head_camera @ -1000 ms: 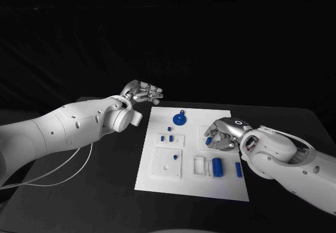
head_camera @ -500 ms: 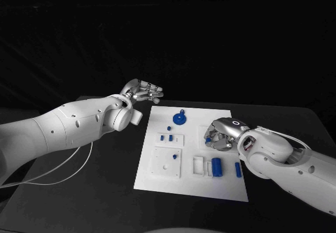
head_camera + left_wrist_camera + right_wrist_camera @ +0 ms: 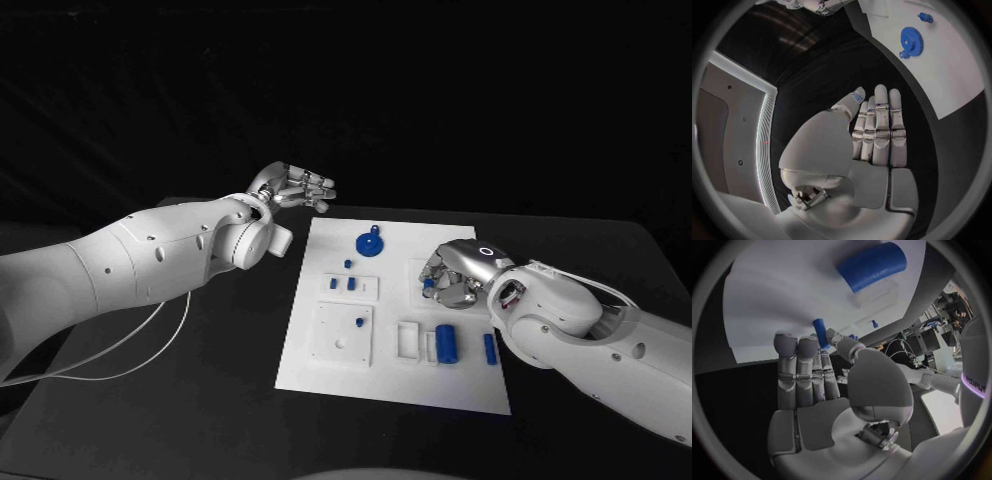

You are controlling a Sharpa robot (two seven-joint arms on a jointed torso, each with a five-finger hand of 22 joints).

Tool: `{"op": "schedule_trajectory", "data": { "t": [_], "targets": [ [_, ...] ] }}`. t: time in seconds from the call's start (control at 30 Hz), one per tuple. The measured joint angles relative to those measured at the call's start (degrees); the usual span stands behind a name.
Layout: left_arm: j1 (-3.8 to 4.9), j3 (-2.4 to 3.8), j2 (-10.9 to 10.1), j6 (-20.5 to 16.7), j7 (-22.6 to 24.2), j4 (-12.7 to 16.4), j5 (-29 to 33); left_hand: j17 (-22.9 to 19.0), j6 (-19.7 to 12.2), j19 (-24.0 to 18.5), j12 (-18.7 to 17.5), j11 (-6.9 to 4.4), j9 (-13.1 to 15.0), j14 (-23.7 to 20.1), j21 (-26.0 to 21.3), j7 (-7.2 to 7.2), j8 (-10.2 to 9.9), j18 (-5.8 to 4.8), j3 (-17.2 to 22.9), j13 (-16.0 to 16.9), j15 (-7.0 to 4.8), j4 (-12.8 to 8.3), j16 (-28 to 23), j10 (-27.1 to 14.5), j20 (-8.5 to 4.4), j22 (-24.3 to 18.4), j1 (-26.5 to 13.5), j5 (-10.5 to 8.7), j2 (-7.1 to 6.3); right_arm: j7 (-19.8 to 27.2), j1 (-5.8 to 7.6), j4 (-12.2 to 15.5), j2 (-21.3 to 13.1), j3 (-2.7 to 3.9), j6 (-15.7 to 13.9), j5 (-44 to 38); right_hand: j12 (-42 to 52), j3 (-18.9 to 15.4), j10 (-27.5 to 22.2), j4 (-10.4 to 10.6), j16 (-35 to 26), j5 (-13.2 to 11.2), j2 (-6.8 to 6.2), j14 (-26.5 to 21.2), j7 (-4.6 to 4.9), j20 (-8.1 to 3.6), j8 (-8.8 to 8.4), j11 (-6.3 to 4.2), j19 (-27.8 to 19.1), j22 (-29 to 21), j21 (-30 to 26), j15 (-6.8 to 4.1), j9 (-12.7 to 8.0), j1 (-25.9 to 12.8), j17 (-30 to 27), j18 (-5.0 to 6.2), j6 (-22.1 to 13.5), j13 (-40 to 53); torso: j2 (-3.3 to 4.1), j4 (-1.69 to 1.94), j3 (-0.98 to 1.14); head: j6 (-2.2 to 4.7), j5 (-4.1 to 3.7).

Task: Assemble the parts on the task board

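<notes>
The white task board (image 3: 325, 370) lies mid-table. On it are a blue gear (image 3: 371, 243), small blue pegs (image 3: 335, 284), a white holed block (image 3: 346, 335), a blue cylinder (image 3: 449, 343) and a blue bar (image 3: 490, 347). My right hand (image 3: 456, 272) hovers low over the board's right middle. It pinches a small blue peg (image 3: 820, 333) between thumb and fingertips (image 3: 807, 342); that peg (image 3: 428, 283) pokes out at the hand's left side. The blue cylinder (image 3: 871, 266) lies nearer to me. My left hand (image 3: 296, 188) hangs off the board's far left corner, fingers (image 3: 879, 120) straight, holding nothing. The gear (image 3: 911, 42) lies ahead of it.
Black table (image 3: 188, 400) surrounds the board on all sides. A white cable (image 3: 130, 350) trails from my left arm over the table's left part. A white slotted holder (image 3: 410, 340) stands beside the blue cylinder.
My right hand has barely shifted with the blue peg, which still sits at about the same place over the board. The left hand has hardly moved.
</notes>
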Motion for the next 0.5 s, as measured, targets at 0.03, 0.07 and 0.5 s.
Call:
{"op": "schedule_trajectory", "data": {
  "t": [0.03, 0.07, 0.5],
  "targets": [
    [0.00, 0.00, 0.0, 0.0, 0.0, -0.1, 0.0, 0.0, 0.0, 0.0, 0.0, 0.00, 0.0, 0.0, 0.0, 0.00, 0.0, 0.00, 0.0, 0.0, 0.00, 0.0, 0.0, 0.0, 0.00, 0.0, 0.0, 0.00, 0.00, -0.1, 0.00, 0.2, -0.1, 0.00, -0.2, 0.0, 0.0, 0.0, 0.0, 0.0, 0.0, 0.0, -0.06, 0.0, 0.00, 0.00, 0.01, 0.00, 0.0, 0.0, 0.0, -0.03, 0.1, -0.1, 0.0, 0.03, 0.0, 0.1, 0.00, 0.00, 0.00, 0.00, -0.01],
    [0.00, 0.00, 0.0, 0.0, 0.0, -0.1, 0.0, 0.0, 0.0, 0.0, 0.0, 0.00, 0.0, 0.0, 0.0, 0.00, 0.0, 0.00, 0.0, 0.0, 0.00, 0.0, 0.0, 0.0, 0.00, 0.0, 0.0, 0.00, 0.00, -0.1, 0.00, 0.4, -0.2, 0.00, -0.4, 0.0, 0.0, 0.0, 0.0, 0.0, 0.0, 0.0, -0.06, -0.1, 0.00, 0.00, 0.01, 0.00, 0.0, 0.0, 0.0, -0.10, 0.3, -0.1, 0.0, 0.09, 0.0, 0.1, 0.00, 0.01, 0.00, 0.00, -0.01],
    [0.00, 0.00, 0.1, 0.1, 0.0, -0.6, 0.0, 0.0, 0.0, 0.0, 0.0, 0.00, 0.0, 0.0, 0.0, 0.00, 0.0, 0.00, 0.0, 0.0, 0.00, 0.0, 0.0, 0.0, 0.00, 0.0, 0.0, 0.00, 0.00, -0.2, 0.09, 5.4, -2.0, 2.79, -3.2, 2.8, 0.0, -0.2, 0.0, 0.7, -0.3, 0.0, -0.07, -0.1, -0.02, -0.19, 0.01, -0.01, 0.2, 0.2, 0.1, -0.10, 0.3, 0.0, 0.3, 0.29, 0.0, -0.2, -0.04, -0.02, -0.05, 0.10, 0.38]
  ]
}}
